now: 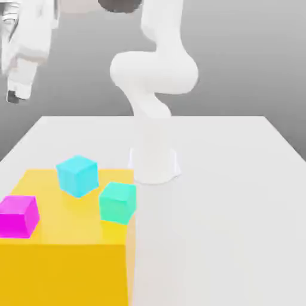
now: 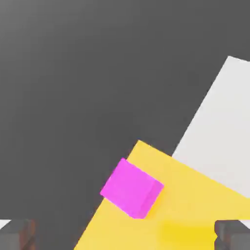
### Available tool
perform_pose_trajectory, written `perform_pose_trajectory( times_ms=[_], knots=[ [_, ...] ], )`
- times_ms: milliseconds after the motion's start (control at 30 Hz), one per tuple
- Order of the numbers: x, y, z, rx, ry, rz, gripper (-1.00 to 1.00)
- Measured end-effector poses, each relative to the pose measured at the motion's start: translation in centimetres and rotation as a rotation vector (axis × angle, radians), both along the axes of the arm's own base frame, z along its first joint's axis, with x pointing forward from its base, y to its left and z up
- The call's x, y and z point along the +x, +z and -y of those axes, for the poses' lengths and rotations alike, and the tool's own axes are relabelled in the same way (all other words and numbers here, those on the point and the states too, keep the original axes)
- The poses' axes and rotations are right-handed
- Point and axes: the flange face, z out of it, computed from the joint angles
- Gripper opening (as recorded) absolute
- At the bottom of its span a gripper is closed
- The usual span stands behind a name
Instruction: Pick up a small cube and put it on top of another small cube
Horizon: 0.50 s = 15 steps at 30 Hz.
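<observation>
Yellow block (image 1: 66,239) w/ three cubes (image 1: 77,174)

White arm (image 1: 156,77) raised high, gripper (image 2: 125,237) pointing down, jaws spread wide, empty.

Arm (image 1: 156,77): smooth white shell, looks like plastic, soft satin sheen. Table (image 1: 227,197) is flat matt white, and the yellow block (image 1: 66,251) at its near corner on the exterior view's left is smooth matt. Magenta cube (image 2: 132,189), cyan cube (image 1: 77,175) and green cube (image 1: 118,202) are all uniform matt, untextured, with no gloss.
</observation>
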Motion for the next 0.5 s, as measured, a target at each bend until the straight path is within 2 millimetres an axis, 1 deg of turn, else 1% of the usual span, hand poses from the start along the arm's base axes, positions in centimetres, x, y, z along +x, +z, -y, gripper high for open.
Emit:
perform_pose_trajectory(
  times_ms=[67,133,200,233,333,367,400,433,500],
  knots=[
    [-1.5,-3.9,2.1,0.055,-0.143,-0.038,0.0],
    [-3.5,-7.7,3.9,0.108,-0.287,-0.074,0.0],
    [-5.7,-11.4,5.3,0.16,-0.432,-0.111,0.0],
    [-7.0,-13.4,5.6,0.183,-0.498,-0.135,0.0],
    [-11.4,-19.7,5.5,0.251,-0.684,-0.221,0.0],
    [-12.8,-21.6,4.8,0.267,-0.717,-0.254,0.0],
    [-14.1,-22.5,4.5,0.278,-0.757,-0.272,0.0],
    [-14.6,-23.4,4.3,0.283,-0.774,-0.281,0.0],
    [-14.8,-25.1,4.1,0.285,-0.781,-0.289,0.0]
  ],
)
